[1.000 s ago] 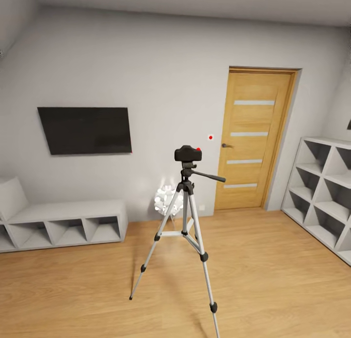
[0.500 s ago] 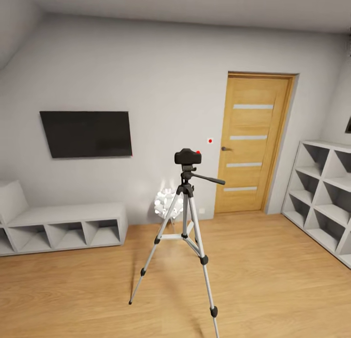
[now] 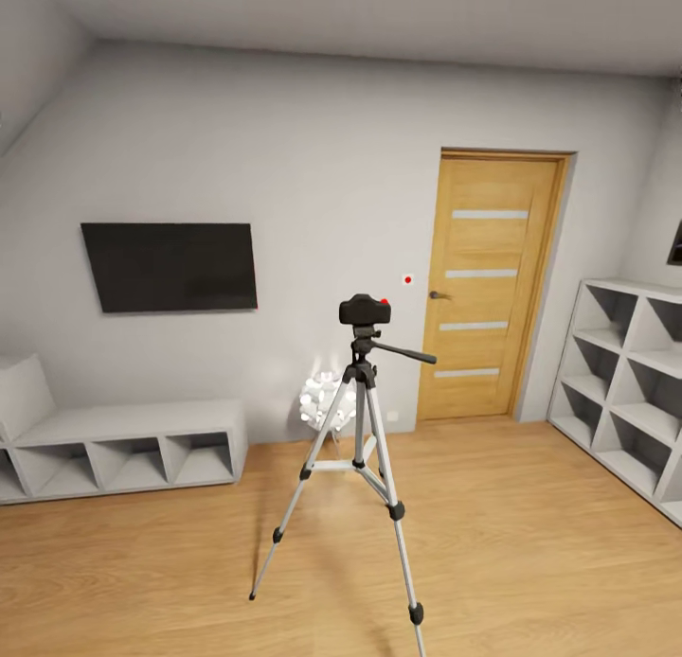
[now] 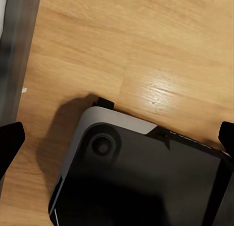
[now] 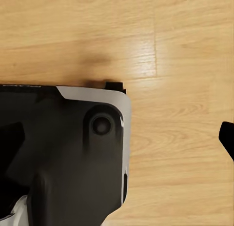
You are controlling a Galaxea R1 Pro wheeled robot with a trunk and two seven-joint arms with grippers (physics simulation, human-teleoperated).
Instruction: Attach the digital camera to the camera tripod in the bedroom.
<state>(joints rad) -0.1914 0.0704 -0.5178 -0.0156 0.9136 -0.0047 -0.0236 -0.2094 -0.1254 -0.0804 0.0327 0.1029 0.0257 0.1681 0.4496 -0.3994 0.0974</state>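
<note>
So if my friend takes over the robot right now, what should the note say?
Left gripper and right gripper: jaws look spread with nothing between them, both aimed down at the wood floor over the robot's base.
The digital camera sits on the head of the camera tripod, which stands mid-room before the door.
Done: camera appears mounted.
Left: probably nothing; just check it is seated.

A matte-black camera with a red button sits on a tripod of silver legs and dark grey joints. The floor is light wood with a plank grain. Walls are white, the TV black, the door honey wood with four pale stripes, the shelves pale grey.
</note>
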